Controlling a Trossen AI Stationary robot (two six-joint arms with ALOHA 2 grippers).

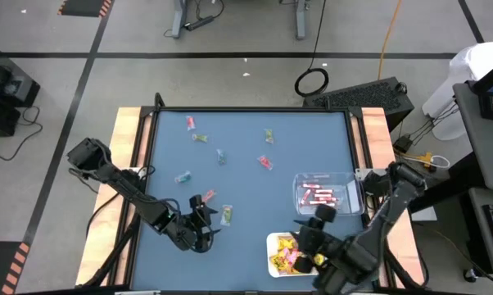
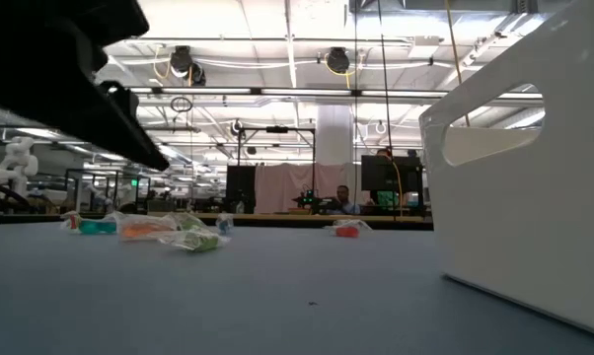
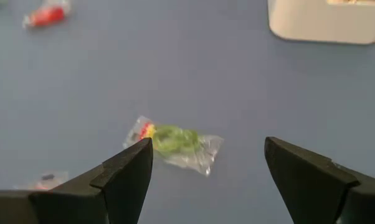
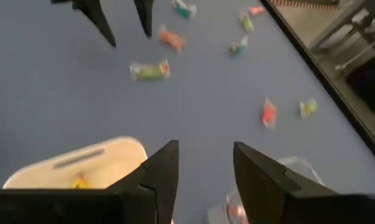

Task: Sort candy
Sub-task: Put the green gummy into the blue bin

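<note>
Candy (image 1: pixel 223 157) is lying scattered across the blue counter (image 1: pixel 246 131); I am counting about eight wrapped pieces loose on it. I am seeing my left gripper (image 1: pixel 199 215) hanging near the front edge with its fingers spread wide, and a green piece in clear wrap (image 3: pixel 175 141) is sitting on the counter just ahead of them, untouched. My right gripper (image 1: pixel 308 227) is hovering between the white tray (image 1: pixel 273 243) of yellow packets (image 1: pixel 282 259) and the clear tray (image 1: pixel 350 190) of pink-red sticks (image 1: pixel 317 195), fingers parted, holding nothing. Both trays are crowding that corner.
</note>
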